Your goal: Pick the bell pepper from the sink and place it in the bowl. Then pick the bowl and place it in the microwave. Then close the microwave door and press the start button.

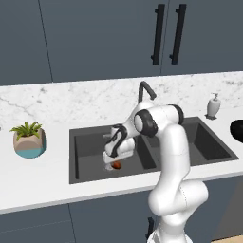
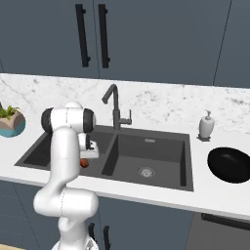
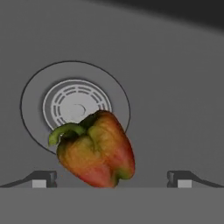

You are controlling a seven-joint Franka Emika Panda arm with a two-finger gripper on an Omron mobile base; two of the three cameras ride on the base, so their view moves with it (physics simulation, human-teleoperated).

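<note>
An orange-red bell pepper [image 3: 98,151] with a green stem lies on the floor of the sink's left basin, partly over the round drain [image 3: 74,105]. My gripper [image 3: 113,179] hangs just above it, open wide, with one fingertip [image 3: 43,178] on each side and neither touching it. From the base, the gripper [image 1: 114,160] is low in the dark grey sink [image 1: 85,142] with the bell pepper [image 1: 116,165] right under it. The black bowl [image 2: 229,165] sits on the counter to the right of the sink [image 2: 161,156]. The microwave is out of view.
A dark angular faucet [image 2: 114,105] stands behind the divider between the basins. A white soap dispenser [image 2: 206,125] is at the back right of the sink. A potted plant [image 1: 29,140] sits on the counter to the left. Dark cabinets hang above.
</note>
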